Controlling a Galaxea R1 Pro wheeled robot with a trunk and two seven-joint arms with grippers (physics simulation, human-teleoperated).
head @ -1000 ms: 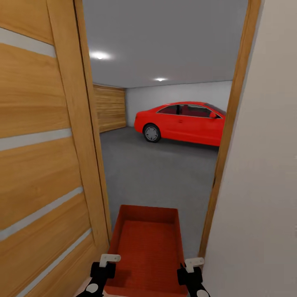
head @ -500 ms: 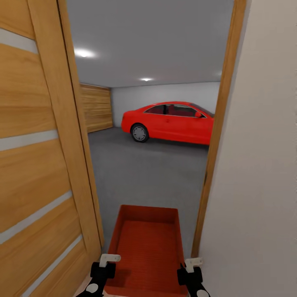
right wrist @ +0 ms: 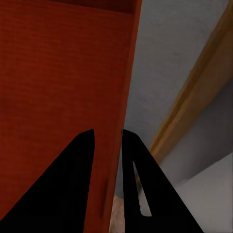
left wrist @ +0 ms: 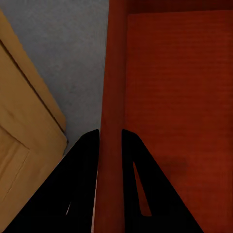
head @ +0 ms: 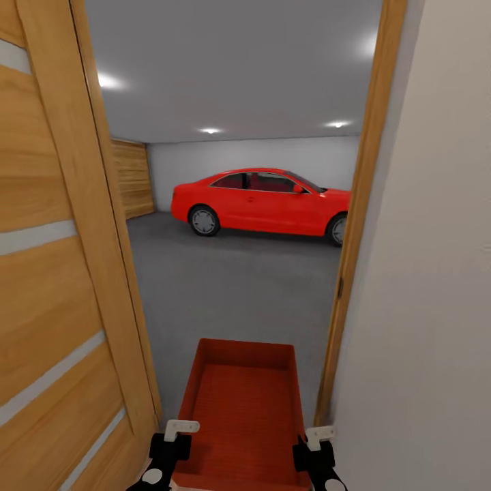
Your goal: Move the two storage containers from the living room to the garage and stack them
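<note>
I carry one orange-red open-top storage container (head: 242, 409) low in front of me, in the doorway to the garage. My left gripper (head: 172, 451) is shut on its left wall (left wrist: 112, 121), one finger on each side. On the opposite wall (right wrist: 127, 107) my right gripper (head: 315, 453) is clamped the same way. The container is empty inside. Beyond the door frame lies the garage's dark grey concrete floor (head: 239, 286). The second container is out of view.
An open orange-wood door with frosted strips (head: 54, 286) stands close on my left. The wooden door frame (head: 351, 225) and a pale wall (head: 429, 273) crowd my right. A red car (head: 262, 200) is parked at the back of the garage.
The whole view has swung right: the car has slid leftward in the doorway and more of it shows. The container and both grippers keep their places in the picture.
</note>
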